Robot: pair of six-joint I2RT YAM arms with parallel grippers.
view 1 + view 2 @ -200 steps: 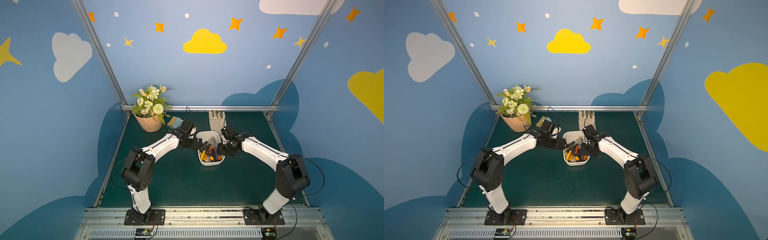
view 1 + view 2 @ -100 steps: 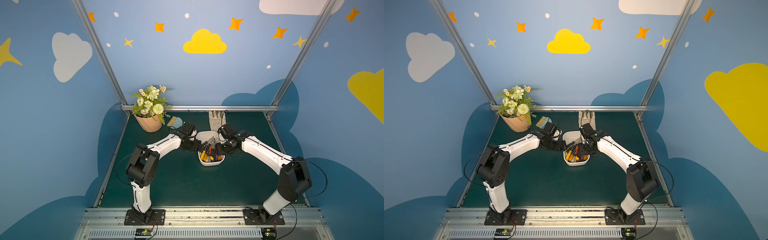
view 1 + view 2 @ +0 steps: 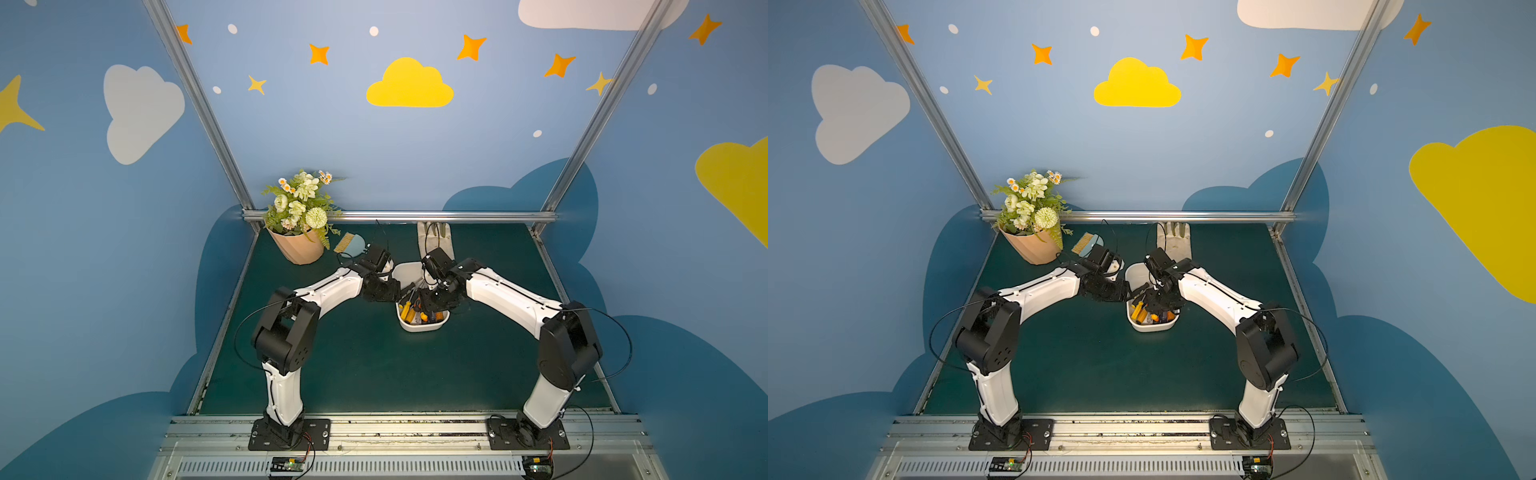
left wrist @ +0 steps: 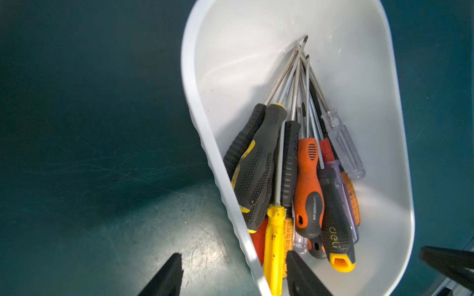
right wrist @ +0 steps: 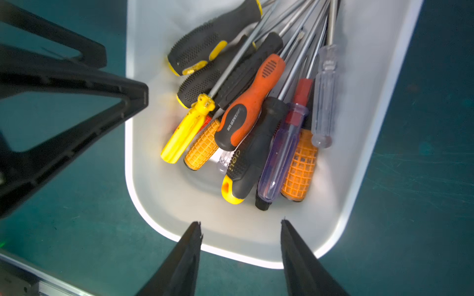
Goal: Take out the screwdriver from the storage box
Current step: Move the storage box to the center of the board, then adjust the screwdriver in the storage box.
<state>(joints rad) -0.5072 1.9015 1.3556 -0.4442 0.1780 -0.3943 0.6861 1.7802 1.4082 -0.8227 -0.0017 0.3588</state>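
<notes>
My unclenched left gripper (image 4: 233, 253) straddles the white rounded plastic storage box (image 4: 256, 64) wall; my released right gripper (image 5: 241, 223) hovers over its colourful screwdrivers (image 5: 251, 102).

You see the right gripper (image 5: 240, 222), jaws apart and holding nothing, over the storage box (image 5: 154, 194) rim; screwdrivers (image 5: 251, 107) lie heaped inside.

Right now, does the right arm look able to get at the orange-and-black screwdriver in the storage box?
Probably yes. The right arm's fingers stand open over the end of the storage box, and the orange-and-black screwdriver lies atop the pile, uncovered.
</notes>
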